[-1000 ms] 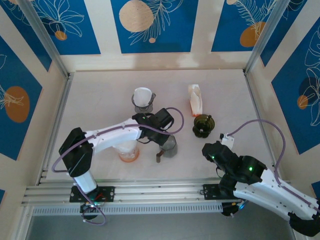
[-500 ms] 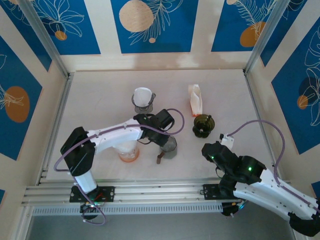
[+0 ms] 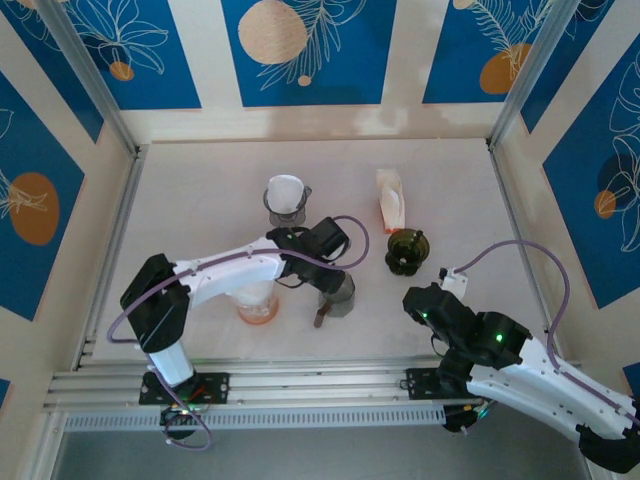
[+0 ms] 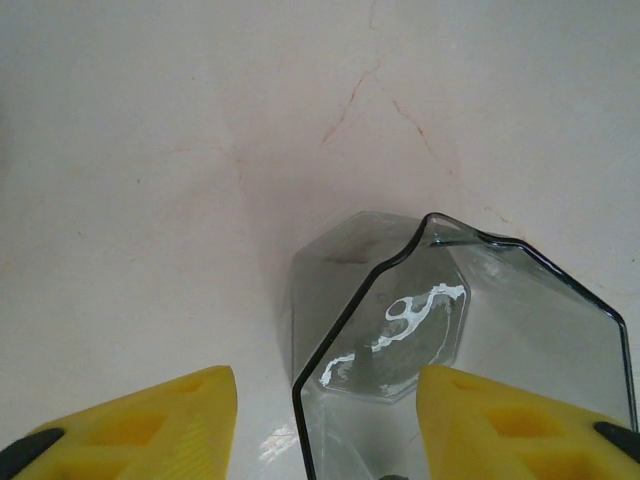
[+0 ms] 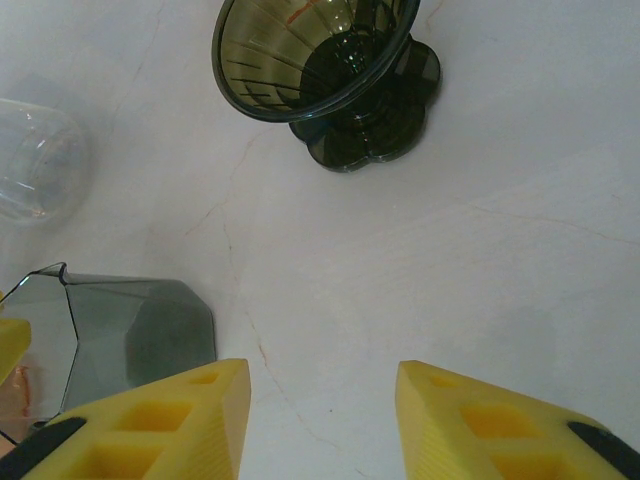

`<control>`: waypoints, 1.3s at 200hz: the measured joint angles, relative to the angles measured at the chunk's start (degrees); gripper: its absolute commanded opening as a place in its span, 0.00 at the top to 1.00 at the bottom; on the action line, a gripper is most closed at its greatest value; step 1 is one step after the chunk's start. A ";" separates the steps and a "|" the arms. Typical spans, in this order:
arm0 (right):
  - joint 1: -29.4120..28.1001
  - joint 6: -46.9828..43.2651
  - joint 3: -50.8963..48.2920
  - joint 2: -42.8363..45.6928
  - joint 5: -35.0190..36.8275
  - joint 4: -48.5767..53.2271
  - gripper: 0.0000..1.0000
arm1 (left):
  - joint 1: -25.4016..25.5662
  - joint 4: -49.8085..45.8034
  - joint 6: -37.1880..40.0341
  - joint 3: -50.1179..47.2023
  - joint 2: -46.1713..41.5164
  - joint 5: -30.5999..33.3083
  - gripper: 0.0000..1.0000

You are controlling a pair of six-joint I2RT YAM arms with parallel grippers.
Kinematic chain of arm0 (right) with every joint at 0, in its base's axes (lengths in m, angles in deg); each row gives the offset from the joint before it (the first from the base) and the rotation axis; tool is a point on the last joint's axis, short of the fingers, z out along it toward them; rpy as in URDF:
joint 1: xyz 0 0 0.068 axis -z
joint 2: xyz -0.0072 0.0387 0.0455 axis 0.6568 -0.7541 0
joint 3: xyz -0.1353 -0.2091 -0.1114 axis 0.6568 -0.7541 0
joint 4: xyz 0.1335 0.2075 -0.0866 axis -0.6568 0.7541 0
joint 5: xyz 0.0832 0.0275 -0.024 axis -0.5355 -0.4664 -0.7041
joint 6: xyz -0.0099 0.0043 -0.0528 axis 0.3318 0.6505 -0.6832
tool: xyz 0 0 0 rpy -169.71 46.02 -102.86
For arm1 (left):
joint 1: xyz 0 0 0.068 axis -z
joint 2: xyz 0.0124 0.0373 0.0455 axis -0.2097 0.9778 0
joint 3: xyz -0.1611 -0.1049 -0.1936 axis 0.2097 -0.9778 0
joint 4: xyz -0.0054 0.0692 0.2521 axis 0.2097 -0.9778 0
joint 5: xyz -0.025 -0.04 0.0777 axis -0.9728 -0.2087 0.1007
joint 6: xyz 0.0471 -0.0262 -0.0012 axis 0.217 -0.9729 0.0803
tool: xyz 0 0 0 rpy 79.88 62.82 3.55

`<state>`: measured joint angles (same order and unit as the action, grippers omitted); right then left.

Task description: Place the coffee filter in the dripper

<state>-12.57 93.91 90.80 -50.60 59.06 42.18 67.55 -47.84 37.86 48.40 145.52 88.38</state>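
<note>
"What is sitting on the pale tabletop (image 3: 200,190)?"

"At the centre of the top view a smoky grey glass jug (image 3: 340,295) is standing. The left claw (image 4: 325,380) is hanging over it, yellow fingers apart, straddling the rim without pinching it. A clear cup (image 3: 257,300) with orange in it is standing just left."

"And the dripper?"

"The dark green dripper (image 5: 335,70) is standing upright, right of centre, ribbed, on a lobed foot. The white coffee filter (image 3: 391,198) is lying folded just above it, clear of both claws."

"The right claw (image 5: 322,372)?"

"It is hovering agape over bare tabletop below the dripper, gripping nothing."
</note>
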 measured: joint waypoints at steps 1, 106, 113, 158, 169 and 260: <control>0.00 0.00 0.00 0.00 0.00 0.00 0.56 | 0.00 -0.02 0.00 0.04 -0.09 0.02 0.47; 0.00 0.42 -0.92 0.00 -0.61 -0.90 0.55 | -0.46 0.04 0.28 9.57 -20.00 2.80 0.21; 0.00 0.44 -1.07 0.00 -0.76 -1.14 0.55 | -0.85 0.63 0.33 9.01 -22.43 3.58 0.18; 0.00 0.44 -1.92 -0.59 -1.51 -2.62 0.55 | -5.40 4.33 -0.55 -2.73 -38.69 10.40 0.00; 0.00 0.42 -1.92 -1.25 -1.64 -3.04 0.55 | -6.12 4.61 -0.94 -6.08 -41.57 12.70 0.00; 9.46 -7.67 2.08 -13.07 -8.48 -7.34 0.47 | -7.58 6.08 -3.34 -23.15 -59.06 28.79 0.00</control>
<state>-3.11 86.24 92.88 -63.67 50.58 34.83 59.96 -41.76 34.52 25.26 86.46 117.16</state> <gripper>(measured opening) 0.532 0.996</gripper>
